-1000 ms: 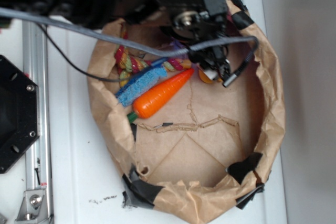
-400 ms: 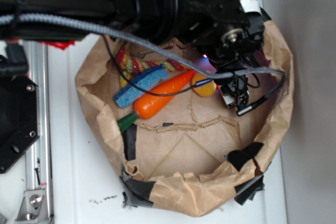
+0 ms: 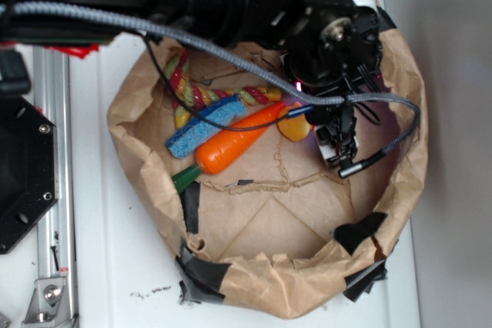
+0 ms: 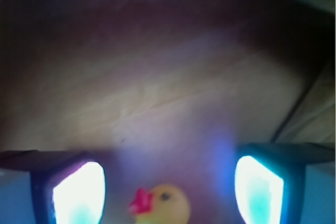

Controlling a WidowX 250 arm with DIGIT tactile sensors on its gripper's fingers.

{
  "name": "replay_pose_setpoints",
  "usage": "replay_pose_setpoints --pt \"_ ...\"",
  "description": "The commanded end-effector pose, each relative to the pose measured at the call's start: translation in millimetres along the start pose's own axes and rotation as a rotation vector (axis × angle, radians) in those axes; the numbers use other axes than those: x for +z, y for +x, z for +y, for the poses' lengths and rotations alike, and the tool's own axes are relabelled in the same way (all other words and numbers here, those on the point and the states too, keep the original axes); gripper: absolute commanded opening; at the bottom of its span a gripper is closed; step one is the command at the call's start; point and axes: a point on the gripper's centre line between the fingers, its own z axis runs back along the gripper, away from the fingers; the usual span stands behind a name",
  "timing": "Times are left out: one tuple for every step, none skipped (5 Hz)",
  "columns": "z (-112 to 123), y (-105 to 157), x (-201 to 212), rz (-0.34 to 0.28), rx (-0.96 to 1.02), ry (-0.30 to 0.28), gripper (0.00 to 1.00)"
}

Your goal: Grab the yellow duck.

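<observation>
The yellow duck (image 3: 297, 127) lies on the floor of the brown paper basket (image 3: 400, 182), right of the carrot's tip and partly under my arm. In the wrist view its yellow head and red beak (image 4: 161, 205) show low between my two glowing fingertips (image 4: 79, 195), with a gap on each side. My gripper (image 4: 167, 192) is open around the duck's head and not touching it. In the exterior view the gripper (image 3: 327, 132) hangs just right of the duck.
An orange carrot toy (image 3: 234, 140), a blue block (image 3: 204, 127) and a multicoloured rope toy (image 3: 201, 90) lie left of the duck. The basket's paper wall rises close on the right. A metal rail (image 3: 48, 151) runs along the left.
My arm has swung further over the basket and the gripper has come down beside the duck. The basket has shifted a little. The duck shows more than one second ago.
</observation>
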Motion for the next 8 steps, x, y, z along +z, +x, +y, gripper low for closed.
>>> replay_pose_setpoints --pt "-6.4 -5.3 8.3 0.111 -0.173 0.043 1.00" --pt "-10.8 -10.1 2.1 0.239 -0.358 0.192 1.00" --pt "-12.1 -11.0 2.0 0.230 -0.352 0.241 0.00" --pt "-11.9 -9.9 5.0 0.213 -0.341 0.219 0.00" --pt "-22.9 -7.1 52.7 0.114 -0.427 0.247 0.00" --pt "-29.1 -12.3 103.9 0.034 -0.459 0.285 0.00" --pt "-32.2 -29.5 154.3 -0.139 -0.299 0.216 0.00" --pt "-46.1 -39.4 186.5 -0.135 -0.193 0.199 0.00"
